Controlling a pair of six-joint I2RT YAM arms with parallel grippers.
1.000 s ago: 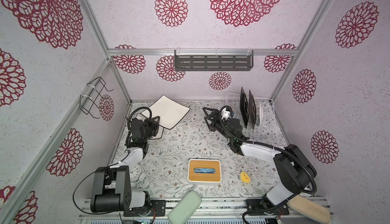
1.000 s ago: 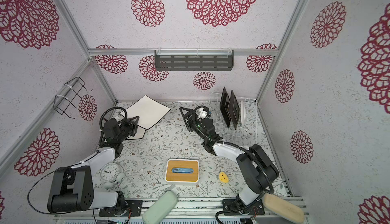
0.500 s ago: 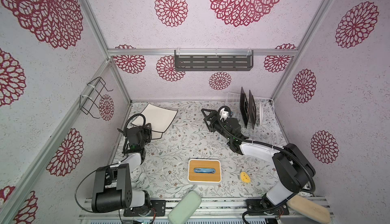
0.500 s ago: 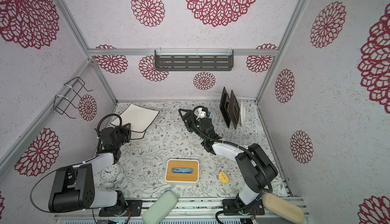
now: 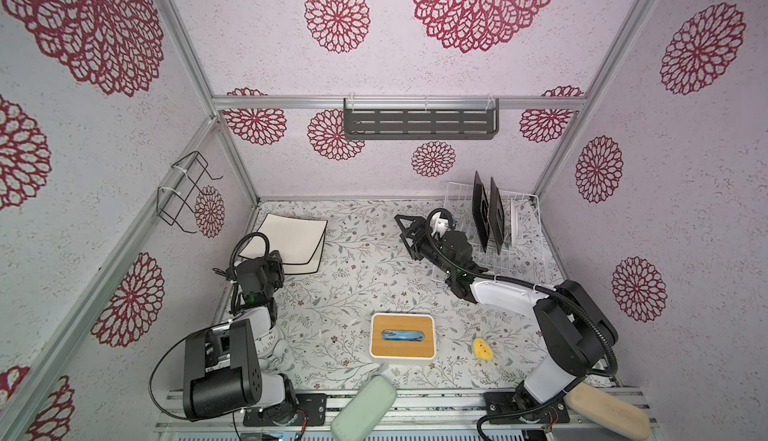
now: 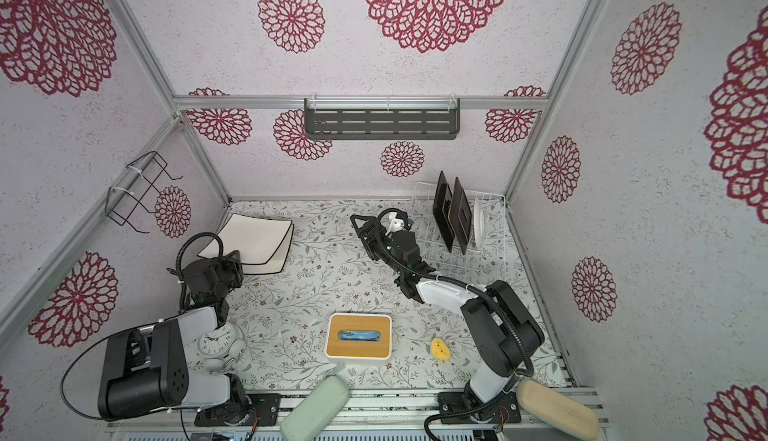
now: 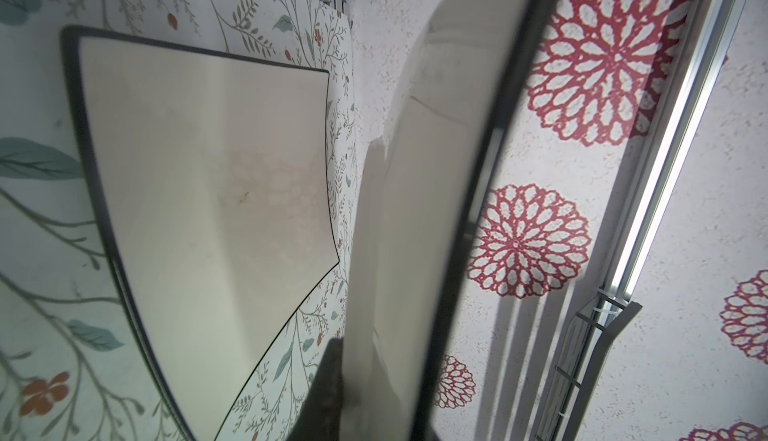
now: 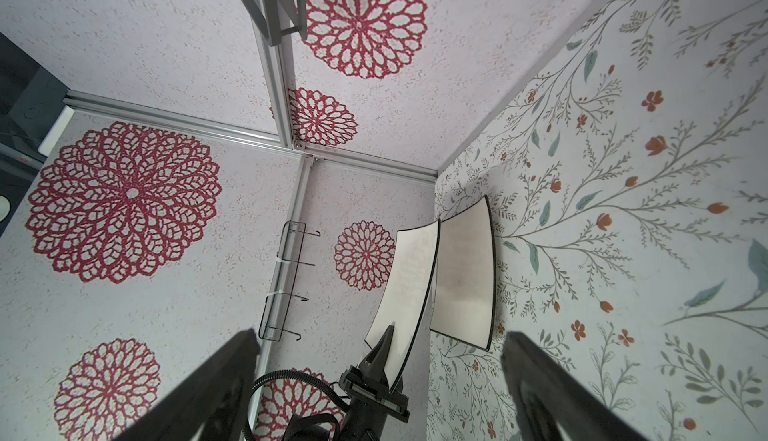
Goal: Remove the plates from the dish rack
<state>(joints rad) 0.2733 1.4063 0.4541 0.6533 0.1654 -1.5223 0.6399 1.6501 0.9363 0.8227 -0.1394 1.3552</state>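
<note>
While the left claw [image 5: 274, 258] was clamped on one edge of a cream square plate [image 8: 409, 276], that plate hung tilted, with its gripped edge high and its free edge lower. A second cream plate [image 8: 463, 276] lay flat on the bench in the far left corner. It sat just beside the held plate and overlapped it in both top views. The set-down appeared to turn on this relation: the held plate would need to be swung flat, face up onto the resting one.

The right claw [image 5: 402, 235] held nothing. Its jaws stood wide apart and pointed toward the far left corner. The dish rack [image 5: 528, 198] lay behind it, on the wrist side. Two dark plates [image 5: 480, 210] and a round white plate [image 5: 515, 222] stood on edge between the tines, with their long edges running toward the back wall. The right arm was much the nearer to the rack and would have to turn about to face it.
</note>
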